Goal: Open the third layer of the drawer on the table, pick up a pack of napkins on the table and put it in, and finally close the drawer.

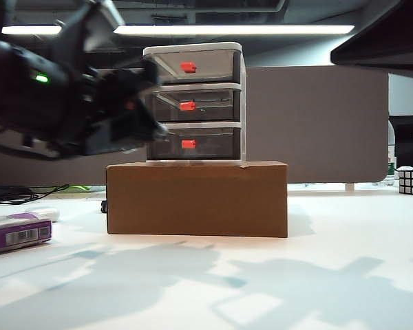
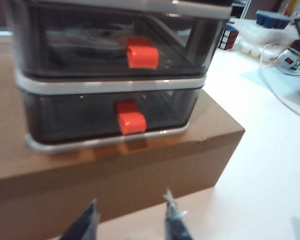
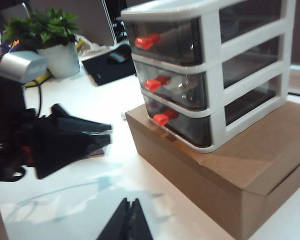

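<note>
Office bench under strip lighting, grey partition behind; the table [image 1: 344,275] is plain white and mostly bare. On it sits a brown cardboard box [image 1: 197,199], and on the box the drawer [image 1: 195,103], a whitish three-tier cabinet with smoky grey fronts. All three tiers look shut.

We note the third layer [image 1: 193,144] is the lowest tier, its red handle [image 1: 188,144] facing the exterior camera. The pack of napkins [image 1: 17,232] lies flat at the far left of the exterior view, well apart from the box, untouched.

Left gripper [image 2: 130,220]: in front of the cabinet on its left side, blurred in the exterior view. In the left wrist view its two fingertips [image 2: 89,221] stand apart with clear space between them and nothing held. The third layer's handle lies ahead of and above the fingertips, roughly in line with the gap. The handle is a short tab jutting straight out of the drawer front, so we judge that the pull should run along that axis, toward the arm.

Right gripper [image 3: 127,222]: off to the right of the cabinet, further from the handle. Its fingers meet at a point in the right wrist view; we read it as closed and empty.

The left arm is nearer, and we judge it the one to open the tier.
</note>
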You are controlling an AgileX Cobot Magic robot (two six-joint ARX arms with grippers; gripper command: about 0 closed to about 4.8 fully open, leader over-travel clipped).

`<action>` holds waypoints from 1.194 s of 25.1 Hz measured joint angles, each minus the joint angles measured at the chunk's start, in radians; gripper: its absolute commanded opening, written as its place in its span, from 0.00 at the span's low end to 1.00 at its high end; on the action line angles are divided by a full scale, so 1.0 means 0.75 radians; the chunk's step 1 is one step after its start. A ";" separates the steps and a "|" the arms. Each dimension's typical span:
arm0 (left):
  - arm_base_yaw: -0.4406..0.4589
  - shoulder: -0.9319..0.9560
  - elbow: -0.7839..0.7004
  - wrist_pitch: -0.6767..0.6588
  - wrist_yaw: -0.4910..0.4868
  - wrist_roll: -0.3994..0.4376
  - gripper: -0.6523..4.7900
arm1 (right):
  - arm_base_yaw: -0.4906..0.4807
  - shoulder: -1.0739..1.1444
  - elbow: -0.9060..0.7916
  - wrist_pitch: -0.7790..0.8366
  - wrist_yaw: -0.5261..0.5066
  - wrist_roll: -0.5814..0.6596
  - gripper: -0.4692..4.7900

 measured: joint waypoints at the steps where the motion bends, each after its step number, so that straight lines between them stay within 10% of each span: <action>1: 0.000 0.090 0.056 0.020 0.003 0.000 0.46 | 0.010 0.046 0.009 0.005 -0.001 -0.001 0.08; 9: -0.007 0.154 0.120 0.122 0.027 -0.005 0.44 | 0.017 0.129 0.011 0.004 -0.010 -0.006 0.08; 18: -0.190 0.364 0.259 0.129 -0.583 0.094 0.45 | 0.017 0.134 0.018 0.112 -0.008 -0.008 0.08; 30: -0.187 0.481 0.388 0.147 -0.616 0.094 0.45 | 0.017 0.143 0.018 0.112 -0.007 -0.008 0.08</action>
